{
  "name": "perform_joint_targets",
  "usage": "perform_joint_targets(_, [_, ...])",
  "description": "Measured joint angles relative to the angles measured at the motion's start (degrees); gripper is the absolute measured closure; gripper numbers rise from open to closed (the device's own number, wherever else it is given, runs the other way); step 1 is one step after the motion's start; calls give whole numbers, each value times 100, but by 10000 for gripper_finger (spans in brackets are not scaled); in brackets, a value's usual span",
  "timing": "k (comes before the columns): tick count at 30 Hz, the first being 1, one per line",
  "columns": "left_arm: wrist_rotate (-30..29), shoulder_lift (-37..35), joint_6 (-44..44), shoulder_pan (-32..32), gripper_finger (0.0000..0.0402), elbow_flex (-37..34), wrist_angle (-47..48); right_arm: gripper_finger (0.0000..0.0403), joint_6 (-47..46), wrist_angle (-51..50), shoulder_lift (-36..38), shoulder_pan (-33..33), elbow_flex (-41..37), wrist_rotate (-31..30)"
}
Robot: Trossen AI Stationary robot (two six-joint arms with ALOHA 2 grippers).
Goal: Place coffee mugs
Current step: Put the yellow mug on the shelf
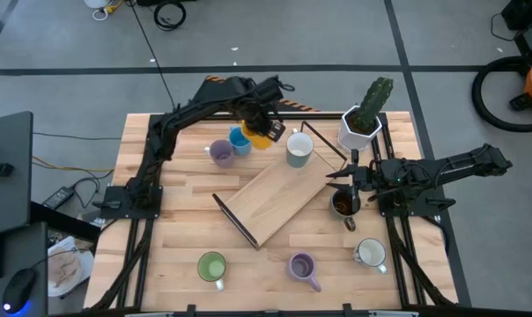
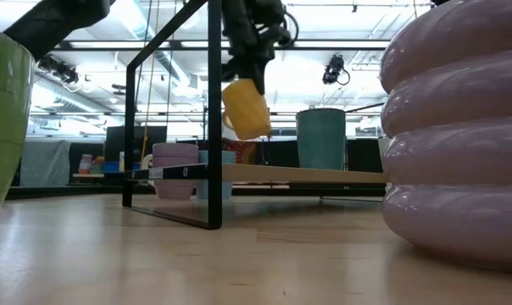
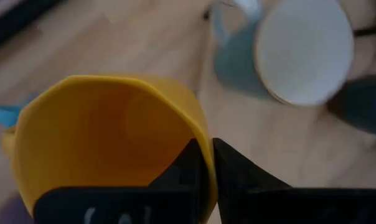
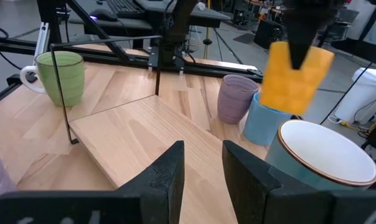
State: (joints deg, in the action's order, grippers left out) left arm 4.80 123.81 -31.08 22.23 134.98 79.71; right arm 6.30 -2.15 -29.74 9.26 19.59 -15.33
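1. While the left gripper (image 1: 264,123) hangs at the far side of the table, clenched on the rim of the orange mug (image 1: 262,135), the mug is clear of the table, above and just beside the blue mug (image 1: 240,141) and near the lilac mug (image 1: 220,152).
2. Grip is a thin pinch on one wall only, one finger inside and one outside (left wrist view); the mug could swing or slip out if the arm moves fast.
3. In the low view the orange mug (image 2: 246,108) hangs tilted, not level; set down like that it may land on an edge and tip over.
4. If it drops here it likely hits the blue mug or the white-lined teal mug (image 1: 299,150) close by, knocking them.
5. The wooden board (image 1: 275,194) with its black frame (image 1: 233,220) lies close; a low carry could clip the frame.
6. Orientation: the orange mug's long axis runs roughly vertical, leaning a bit; mouth faces up toward the gripper, base down. Handle direction: cannot tell.
7. The right gripper (image 1: 341,173) waits at the right side, near the dark brown mug (image 1: 343,204), fingers parted, holding nothing.
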Motion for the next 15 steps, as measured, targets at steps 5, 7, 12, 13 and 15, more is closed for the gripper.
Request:
perform_joint_targets(5, [-139, 0, 190, -505, 375, 0, 345, 289, -36, -1, 0, 0, 0, 0])
perform_joint_targets(7, [-540, 5, 426, -773, 375, -4, 443, 289, -56, -3, 1, 0, 0, -1])
perform_joint_targets(12, [-1377, 15, 634, -1363, 374, -4, 332, 289, -56, 35, 0, 0, 0, 0])
perform_joint_targets(13, [-1407, 15, 574, -1451, 374, -51, 223, 289, -58, 59, 2, 0, 0, 0])
perform_joint_targets(15, [-1399, 14, 381, -1573, 374, -241, -71, 289, -58, 91, 1, 0, 0, 0])
